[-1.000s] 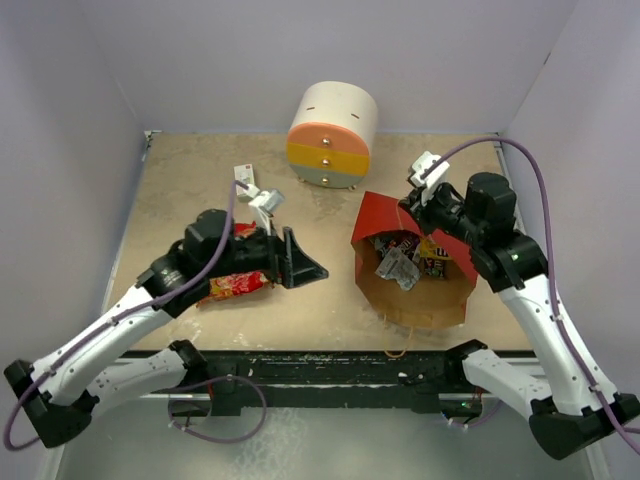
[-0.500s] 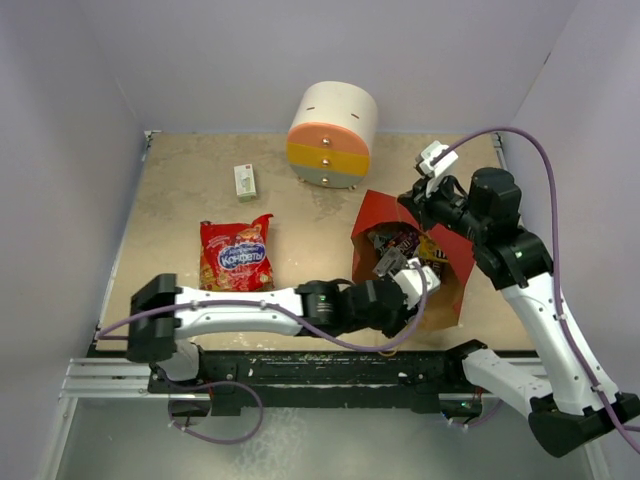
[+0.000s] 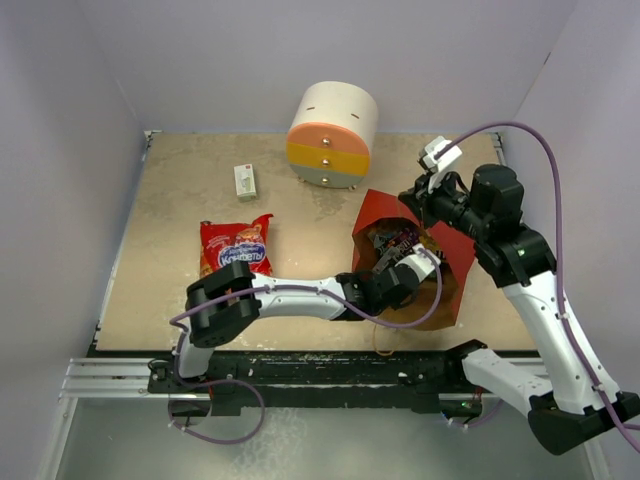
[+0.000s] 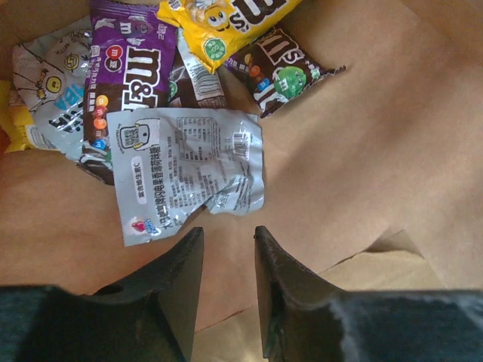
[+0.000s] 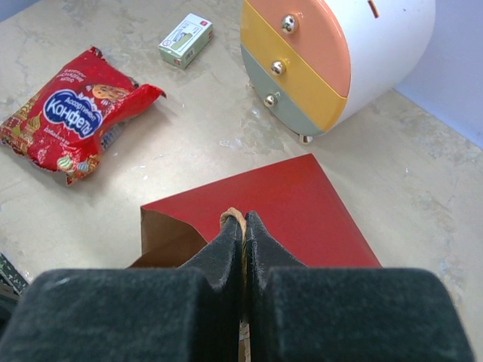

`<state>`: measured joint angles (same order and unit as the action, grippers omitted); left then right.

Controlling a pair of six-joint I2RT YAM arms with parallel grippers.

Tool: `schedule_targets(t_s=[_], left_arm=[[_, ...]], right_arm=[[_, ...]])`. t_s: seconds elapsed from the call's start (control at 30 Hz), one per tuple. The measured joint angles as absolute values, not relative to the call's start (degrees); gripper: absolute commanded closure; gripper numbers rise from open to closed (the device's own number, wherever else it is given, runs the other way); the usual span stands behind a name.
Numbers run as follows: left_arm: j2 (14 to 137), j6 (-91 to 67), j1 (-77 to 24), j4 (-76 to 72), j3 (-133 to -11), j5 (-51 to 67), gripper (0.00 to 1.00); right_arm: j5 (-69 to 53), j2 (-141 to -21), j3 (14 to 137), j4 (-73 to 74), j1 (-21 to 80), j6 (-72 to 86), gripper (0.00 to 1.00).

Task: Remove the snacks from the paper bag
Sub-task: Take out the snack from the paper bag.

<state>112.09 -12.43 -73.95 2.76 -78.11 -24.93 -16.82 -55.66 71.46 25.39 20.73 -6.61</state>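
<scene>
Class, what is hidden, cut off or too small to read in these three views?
- Left wrist view: packets under the silver wrapper, covered by it; whether the left gripper touches it.
- Top view: that gripper's fingers, hidden inside the paper bag.
- Right wrist view: most of the handle, pinched inside the right gripper.
- Top view: print on the small box, too small.

The paper bag (image 5: 302,204) is red outside, kraft brown inside. Within it — a silver wrapper (image 4: 185,170) with black print, a purple wrapper (image 4: 132,56), a yellow wrapper (image 4: 226,19), a dark brown wrapper (image 4: 283,68). Left of the bag, the chip bag (image 3: 236,250) is red with a blue logo.
</scene>
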Motion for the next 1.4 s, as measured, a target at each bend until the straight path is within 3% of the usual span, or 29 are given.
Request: schedule_targets(t_s=[0.07, 0.17, 0.47, 0.63, 0.9, 1.0, 1.4], left_arm=[[113.12, -12.40, -73.91, 0.89, -78.08, -25.80, 0.54], [114.08, -12.43, -73.95, -1.80, -78.00, -26.20, 0.25], [119.09, -12.40, -71.96, -5.48, -79.00, -27.38, 0.00], [122.37, -11.00, -71.18, -5.45, -79.53, -29.52, 0.00], [123.76, -9.93, -69.69, -5.15, -81.25, -27.35, 0.36], [123.76, -10.02, -69.36, -5.02, -81.25, -26.63, 0.44], [120.81, -9.98, -69.28, -4.21, -79.96, -23.75, 0.56]], right_arm=[[-16.84, -55.96, 71.83, 25.85, 20.73, -6.66, 1.00], [-16.84, -56.53, 72.36, 26.17, 20.73, -6.66, 1.00], [-16.84, -57.01, 72.55, 26.22, 20.73, -6.66, 1.00], [-16.82, -57.74, 73.19, 26.28, 20.73, -6.68, 1.00], [-16.10, -57.74, 73.65, 26.74, 20.73, -6.98, 1.00], [-15.94, -57.74, 73.91, 26.74, 20.73, -7.03, 1.00], [-15.49, -57.74, 73.95, 26.68, 20.73, -7.07, 1.00]])
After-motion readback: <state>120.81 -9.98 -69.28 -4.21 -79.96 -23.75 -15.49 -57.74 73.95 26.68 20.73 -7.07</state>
